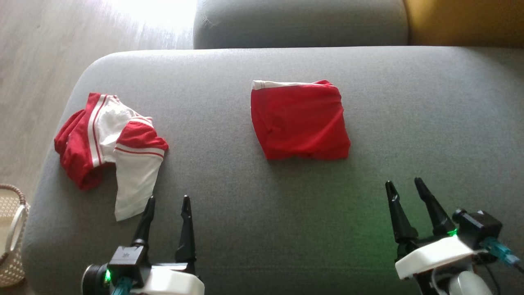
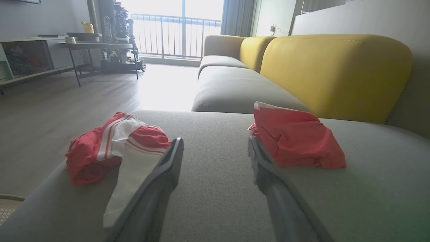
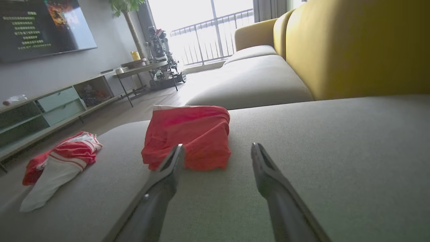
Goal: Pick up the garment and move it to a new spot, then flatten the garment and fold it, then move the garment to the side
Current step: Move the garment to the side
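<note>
Garment (image 1: pixel 300 121), red with a white band, lies folded on the grey sofa seat (image 1: pixel 254 213), ahead of and between left gripper (image 1: pixel 168 198) and right gripper (image 1: pixel 403 181), both spread wide, holding nothing.

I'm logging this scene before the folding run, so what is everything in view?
red garment: one, red with a white edge, folded, middle of the near seat cushion
striped garment: one, red and white, crumpled, left end of that cushion
near seat cushion: one, grey, under both garments
far seat cushion: one, grey, beyond it
backrest: yellow, far right
basket: one, tan woven, floor at lower left
floor: pale wood, left of the sofa
table: one, dark, near the window
TV: one, on the wall
left gripper: dark fingers, open, empty, lower left
right gripper: dark fingers, open, empty, lower right
</note>
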